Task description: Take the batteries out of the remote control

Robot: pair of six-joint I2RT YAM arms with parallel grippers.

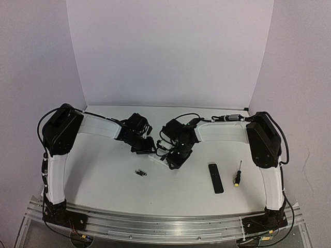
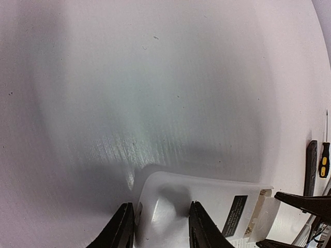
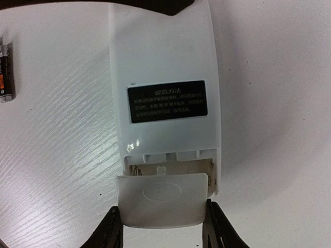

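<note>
White remote [image 1: 158, 157]: lies at the middle of the top view, back side up, between the two tools. Its black label [image 3: 167, 101] sits mid-frame in the right wrist view.
Left gripper [image 2: 160, 206]: the fingers [image 2: 123, 230] stand partway apart at the bottom of its view. One is at the remote's rounded end edge and the other lies over its back. I cannot tell whether they squeeze it.
Right gripper [image 3: 163, 209]: clamped on the battery cover [image 3: 163, 199], with one finger touching each side edge.
Battery cover: at the bottom centre of the right wrist view. It is slid partly off the remote's end, and its upper edge leaves a narrow strip of the slot [image 3: 170, 166] uncovered. What is inside the slot is too small to tell.
Batteries [image 1: 140, 173]: on the table [image 1: 98, 181], below and left of the remote in the top view and apart from it. One of them shows at the upper left edge of the right wrist view, cut off by the frame.
Black remote [image 1: 215, 178]: lower right of the top view, lying lengthwise and well apart from the white one.
Screwdriver [image 1: 237, 174]: just right of the black remote, near the right arm.
Open room: bare table fills the upper left of the left wrist view. In the top view it also shows at lower left between the left arm and the batteries, and behind both tools up to the foot of the back wall [image 1: 165, 51].
</note>
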